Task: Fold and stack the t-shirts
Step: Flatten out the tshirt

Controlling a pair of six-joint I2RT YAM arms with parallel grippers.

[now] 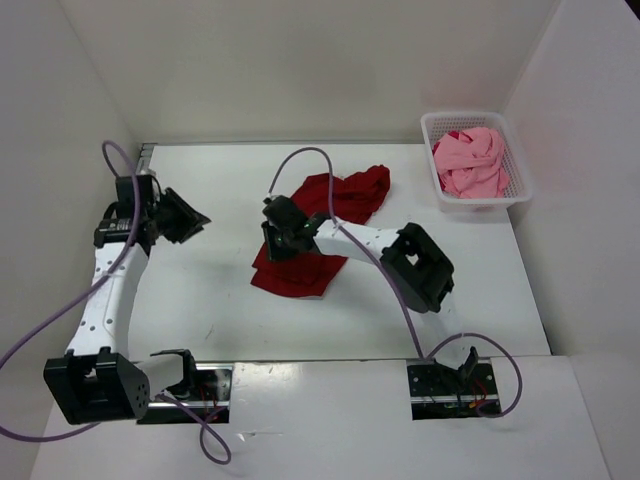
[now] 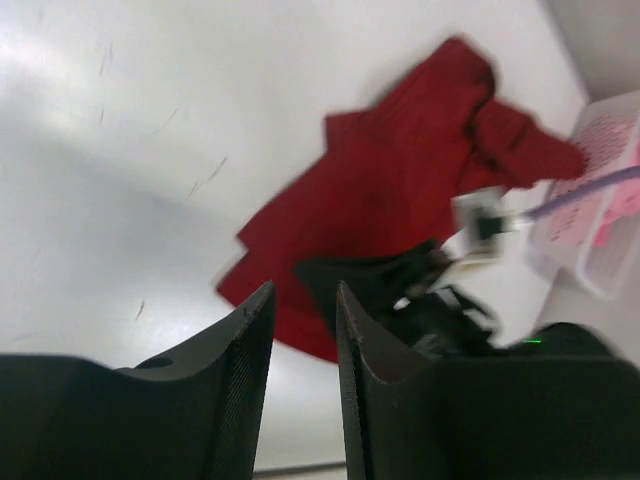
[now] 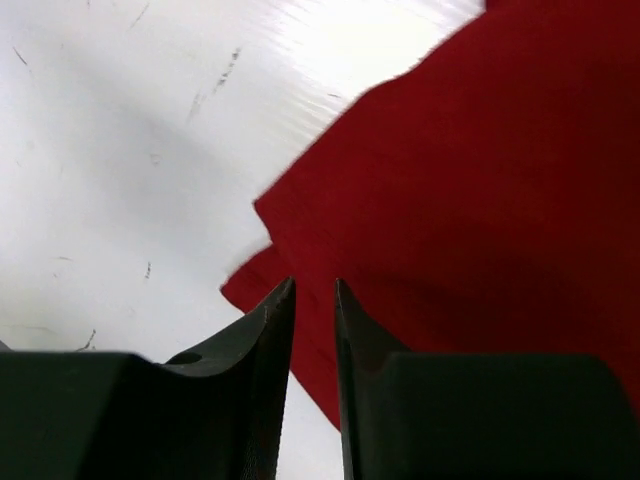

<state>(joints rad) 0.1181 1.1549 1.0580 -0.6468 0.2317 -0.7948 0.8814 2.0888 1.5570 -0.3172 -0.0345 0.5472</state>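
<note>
A dark red t-shirt (image 1: pixel 352 197) lies crumpled and partly spread on the middle of the white table (image 1: pixel 200 300). My right gripper (image 1: pixel 277 240) hovers over its left part. In the right wrist view its jaws (image 3: pixel 314 283) stand a little apart above the shirt's (image 3: pixel 480 180) corner edge, with nothing between them. My left gripper (image 1: pixel 192 216) hangs over bare table to the left of the shirt. It is open (image 2: pixel 304 288) and empty, facing the shirt (image 2: pixel 400 170) and the right arm. A light pink t-shirt (image 1: pixel 470 160) is bunched in the basket.
The white lattice basket (image 1: pixel 470 117) stands at the back right corner, near the side wall, and shows blurred (image 2: pixel 600 200) in the left wrist view. White walls close the table on three sides. Purple cables loop off both arms.
</note>
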